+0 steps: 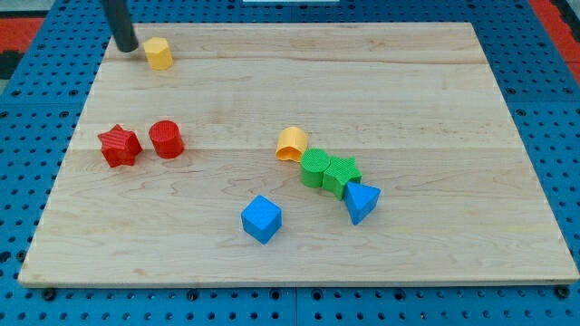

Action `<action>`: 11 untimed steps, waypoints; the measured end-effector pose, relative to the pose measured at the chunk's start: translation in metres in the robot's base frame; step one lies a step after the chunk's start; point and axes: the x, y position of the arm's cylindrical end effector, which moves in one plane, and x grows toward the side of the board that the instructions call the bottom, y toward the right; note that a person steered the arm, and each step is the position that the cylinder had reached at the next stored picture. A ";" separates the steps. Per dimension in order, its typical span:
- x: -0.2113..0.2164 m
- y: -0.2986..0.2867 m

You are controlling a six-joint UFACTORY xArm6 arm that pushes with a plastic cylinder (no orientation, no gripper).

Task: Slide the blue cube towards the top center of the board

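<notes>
Here the wooden board (435,109) fills most of the view, lying on a blue pegboard (27,181) that shows around its edges. The dark rod comes down at the view's top left, and my tip (125,49) rests on the board near that corner, just left of a yellow block (159,53) and apart from it by a thin gap. The rod ends plainly, with nothing to open or close, and it holds nothing. The blue cube (262,218) sits below the board's centre, toward the view's bottom, standing alone and well apart from my tip. To its right a blue triangular block (362,200) touches a green star (342,175), which presses against a green cylinder (315,167); the three run in a short diagonal line. At the upper left end of that line a yellow half-round block (292,144) lies just beside the green cylinder. On the view's left, about midway down, a red star (119,146) and a red cylinder (167,139) stand side by side, close together, the star on the left.
</notes>
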 end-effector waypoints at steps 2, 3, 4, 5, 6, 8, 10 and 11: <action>0.066 0.103; 0.067 0.225; 0.094 0.361; 0.201 0.416; 0.302 0.417; 0.318 0.273; 0.329 0.230; 0.312 0.184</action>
